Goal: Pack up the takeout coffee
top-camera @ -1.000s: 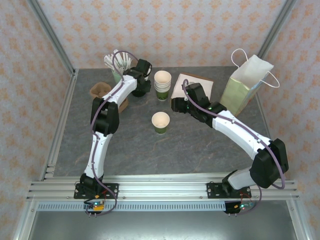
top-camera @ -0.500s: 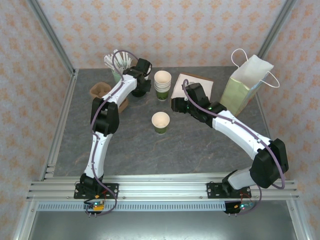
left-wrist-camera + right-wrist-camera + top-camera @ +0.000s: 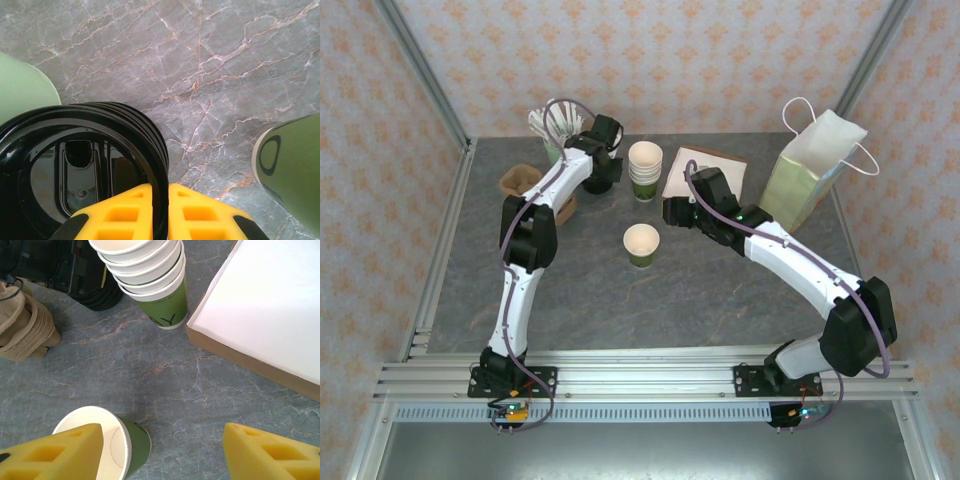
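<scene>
left jaws tight on a black lid, right jaws apart over a lidless cup

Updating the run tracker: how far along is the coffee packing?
Done: nothing packed yet; the single cup stands lidless mid-table. In hand: the left gripper pinches the rim of a black lid, and the right gripper hangs open near the cup. Left: lid onto the cup, then the cup into the paper bag at the back right.
</scene>
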